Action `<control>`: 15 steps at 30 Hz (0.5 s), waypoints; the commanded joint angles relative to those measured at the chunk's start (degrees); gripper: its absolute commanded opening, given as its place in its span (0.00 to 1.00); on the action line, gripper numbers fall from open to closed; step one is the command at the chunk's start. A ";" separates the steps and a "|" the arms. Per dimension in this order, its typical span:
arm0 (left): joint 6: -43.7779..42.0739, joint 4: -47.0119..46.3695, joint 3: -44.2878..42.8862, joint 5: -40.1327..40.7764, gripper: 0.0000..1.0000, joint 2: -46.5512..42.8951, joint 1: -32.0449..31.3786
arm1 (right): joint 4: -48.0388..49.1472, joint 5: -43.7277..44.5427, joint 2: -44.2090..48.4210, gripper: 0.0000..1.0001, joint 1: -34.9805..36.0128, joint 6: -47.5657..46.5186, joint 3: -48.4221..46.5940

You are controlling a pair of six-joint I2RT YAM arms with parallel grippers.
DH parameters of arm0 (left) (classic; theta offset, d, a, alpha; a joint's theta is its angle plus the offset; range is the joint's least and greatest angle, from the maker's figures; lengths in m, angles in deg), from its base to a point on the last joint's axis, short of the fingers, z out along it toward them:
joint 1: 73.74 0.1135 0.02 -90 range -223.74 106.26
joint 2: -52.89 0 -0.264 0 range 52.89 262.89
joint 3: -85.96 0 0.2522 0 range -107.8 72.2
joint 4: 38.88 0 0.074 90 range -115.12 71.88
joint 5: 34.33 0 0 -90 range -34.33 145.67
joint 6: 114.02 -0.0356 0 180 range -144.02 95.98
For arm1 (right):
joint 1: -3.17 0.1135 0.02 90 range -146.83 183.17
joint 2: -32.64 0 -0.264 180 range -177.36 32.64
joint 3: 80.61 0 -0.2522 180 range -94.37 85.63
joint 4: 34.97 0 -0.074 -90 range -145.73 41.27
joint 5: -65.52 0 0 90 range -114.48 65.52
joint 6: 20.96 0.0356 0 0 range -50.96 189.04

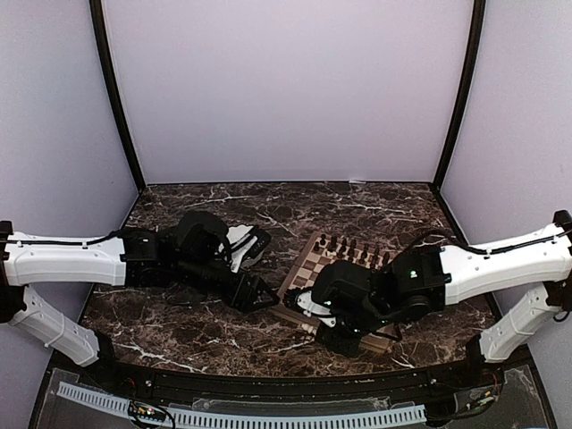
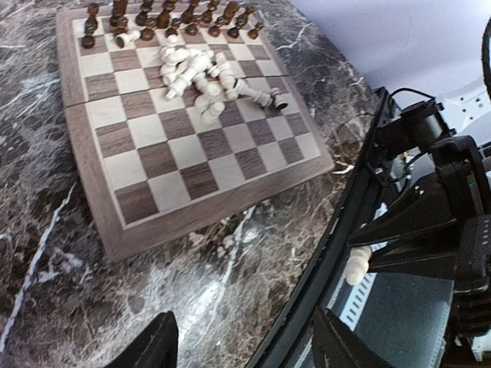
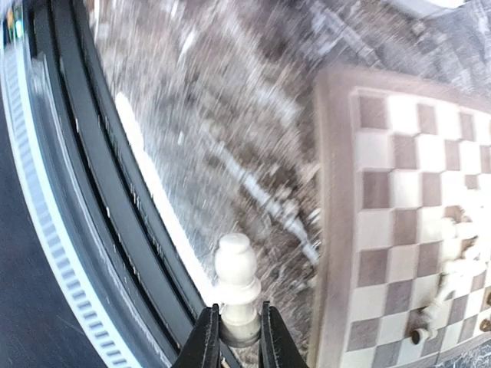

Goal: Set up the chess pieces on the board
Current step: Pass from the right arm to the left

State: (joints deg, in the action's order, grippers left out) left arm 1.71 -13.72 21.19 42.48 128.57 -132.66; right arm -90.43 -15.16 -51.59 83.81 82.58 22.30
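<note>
The board [image 2: 153, 153] lies on the dark marble table, its tan rim showing. A row of dark chess pieces [image 2: 165, 17] stands along its far edge. A heap of pale chess pieces [image 2: 201, 77] lies tumbled near the board's middle. My right gripper [image 3: 238, 326] is shut on the base of one pale piece [image 3: 236, 272], held above the marble beside the board's rim [image 3: 330, 230]. The same pale piece [image 2: 357, 264] shows in the left wrist view off the table's near edge. My left gripper [image 2: 242, 322] hangs open over bare marble in front of the board, holding nothing.
The table's black front rim [image 3: 92, 192] runs close under the held piece. A white scalloped shape [image 1: 243, 239] is part of the left arm's wrist mount. Both arms crowd the near side of the board [image 1: 308, 259].
</note>
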 commanded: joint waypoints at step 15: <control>12.09 -23.54 -3.81 -34.65 0.55 12.48 7.77 | 12.04 -1.90 2.76 0.08 -7.41 -1.45 -2.61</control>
State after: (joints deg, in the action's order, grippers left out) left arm 10.46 -30.33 17.94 14.17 139.87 -125.60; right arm -80.79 -15.18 -47.04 76.51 82.99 22.10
